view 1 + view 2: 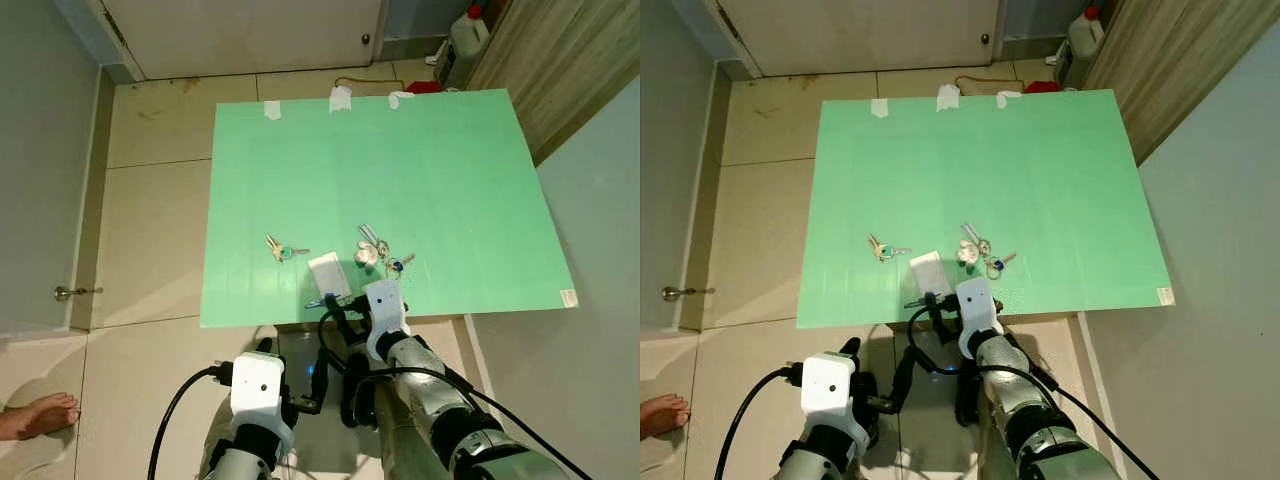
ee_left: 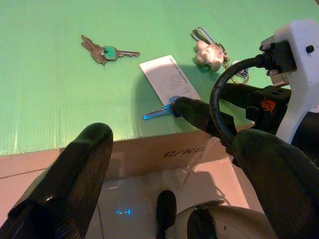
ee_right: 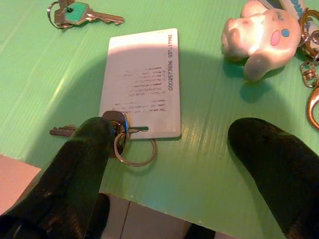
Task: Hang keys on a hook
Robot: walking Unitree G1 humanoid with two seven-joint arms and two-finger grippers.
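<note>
- A green board (image 1: 400, 170) covers a cardboard box on the tiled floor; three strips of tape (image 1: 341, 98) sit along its far edge, and a white jug (image 1: 466, 38) stands beyond its far right corner.
- A person's bare foot (image 1: 38, 414) rests on the tiles, well off the board's near left corner.
- The right gripper (image 3: 164, 149) hovers low over the board's near edge with its fingers spread apart; one fingertip (image 3: 92, 134) touches the key ring, nothing is clamped.
- The left gripper (image 2: 164, 164) hangs short of the near edge, fingers wide apart and empty.
- A white key card (image 3: 142, 79) lies just inside the near edge, long axis running toward the far edge.
- A white plush charm (image 3: 254, 40) with keys lies just to the card's right.
- The blue-headed key (image 2: 159, 112) on the card's ring lies at the near edge, blade pointing left along it.
- A green-tagged key pair (image 1: 284, 250) lies to the card's left, apart from it, blade pointing right.
</note>
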